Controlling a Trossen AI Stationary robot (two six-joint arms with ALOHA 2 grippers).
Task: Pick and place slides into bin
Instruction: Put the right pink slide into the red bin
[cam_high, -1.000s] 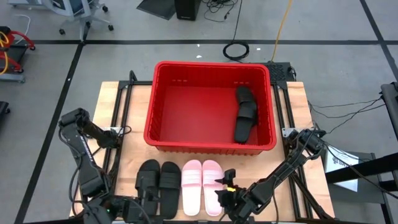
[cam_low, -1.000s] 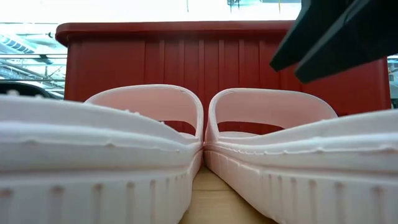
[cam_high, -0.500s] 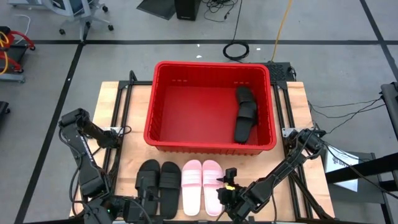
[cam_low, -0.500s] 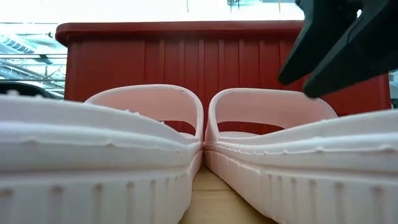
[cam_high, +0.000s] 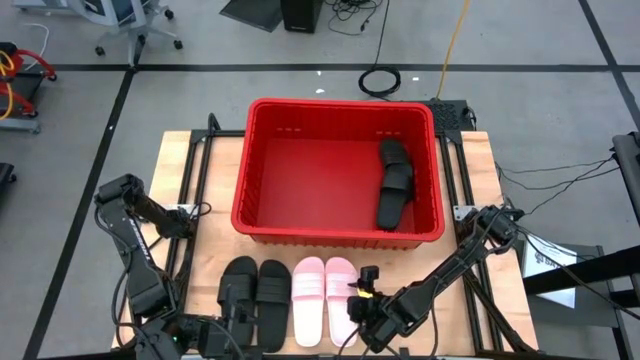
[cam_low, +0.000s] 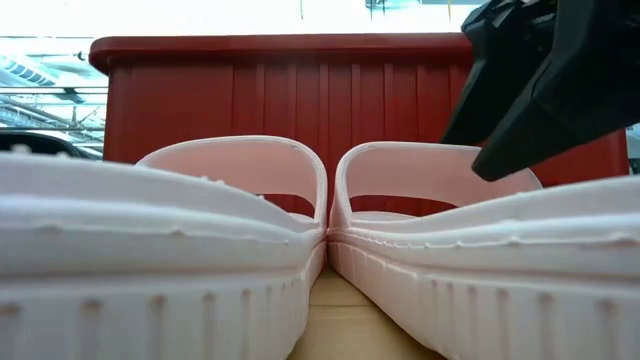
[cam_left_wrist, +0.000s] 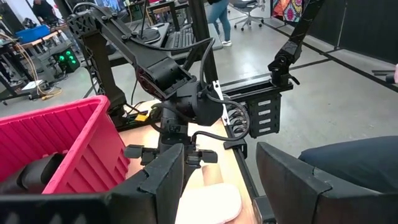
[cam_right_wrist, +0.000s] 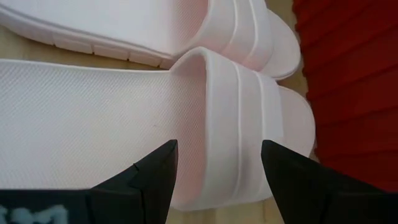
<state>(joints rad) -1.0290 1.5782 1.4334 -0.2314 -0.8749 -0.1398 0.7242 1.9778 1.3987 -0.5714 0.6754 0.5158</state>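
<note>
Two pink slides (cam_high: 308, 300) (cam_high: 342, 298) lie side by side, soles down, on the table in front of the red bin (cam_high: 262, 170). Left of them lie two black slides (cam_high: 240, 295) (cam_high: 272, 300). One more black slide rests inside the bin at its right. My right gripper (cam_right_wrist: 217, 146) is open, slanting down over the right pink slide's strap (cam_right_wrist: 239, 112), one finger on each side of it; in the low view its fingers (cam_low: 530, 100) hang just above that strap (cam_low: 420, 165). My left gripper (cam_left_wrist: 221, 152) stands open and high near the table's near left corner (cam_high: 228, 325).
The bin's near wall (cam_low: 300, 100) stands close behind the pink slides' toes. Black frame rails (cam_high: 195, 215) run along both sides of the table. My right arm (cam_left_wrist: 180, 87) shows beyond my left gripper's fingers. Bare wood lies right of the pink slides (cam_high: 500, 290).
My right gripper has tipped further downward, and its fingertips have sunk a little closer to the right pink slide's strap. The slides have not moved.
</note>
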